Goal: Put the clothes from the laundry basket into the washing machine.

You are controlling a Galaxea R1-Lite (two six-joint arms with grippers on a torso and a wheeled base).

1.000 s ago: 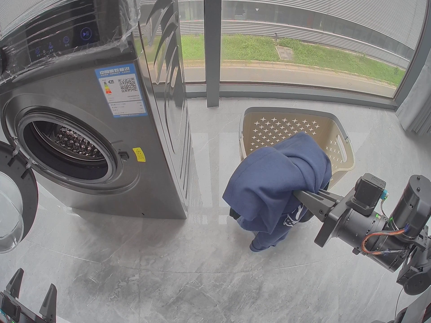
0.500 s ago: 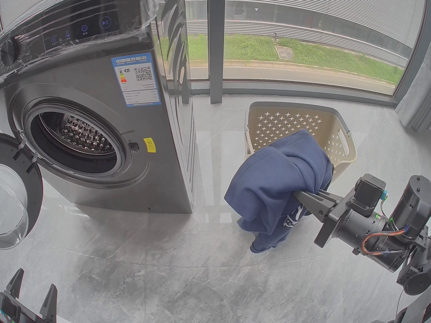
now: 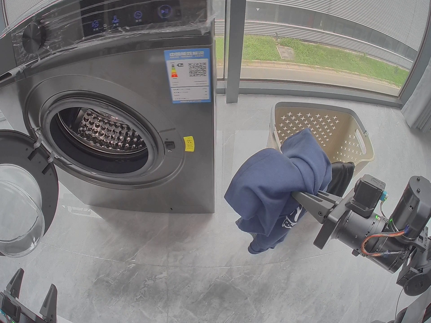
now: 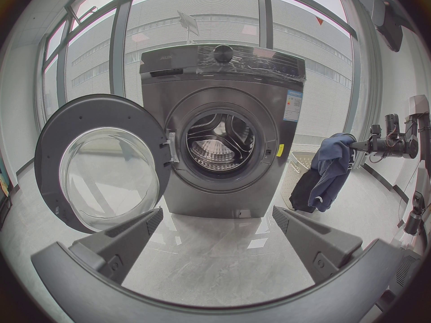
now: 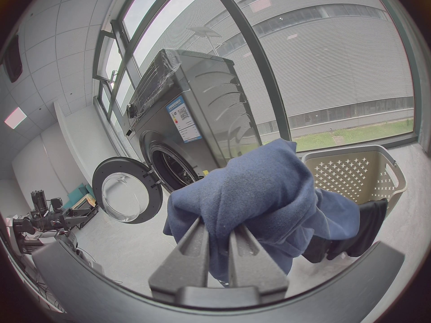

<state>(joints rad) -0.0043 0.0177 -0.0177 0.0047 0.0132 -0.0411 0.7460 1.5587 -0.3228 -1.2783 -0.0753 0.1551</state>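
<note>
Your right gripper point(image 5: 218, 229) is clamped on a bunched fold of the blue sweatshirt point(image 3: 269, 185), so it hangs clear of the floor to the right of the washing machine point(image 3: 134, 90) — lifted, I judge, for the carry across. The laundry basket point(image 3: 314, 126) sits farther right of the machine, 1 black garment point(image 3: 341, 178) draped over its rim. The door point(image 3: 18, 149) is swung wide to the machine's left, leaving the drum point(image 3: 107, 133) free for loading. Your left gripper point(image 4: 215, 229), jaws apart and empty, sits low in front of the machine — out of the way.

Washing machine point(image 3: 130, 68) at left, door point(image 3: 20, 194) left of it; laundry basket point(image 3: 323, 124) at right, garment point(image 3: 274, 185) before it.
</note>
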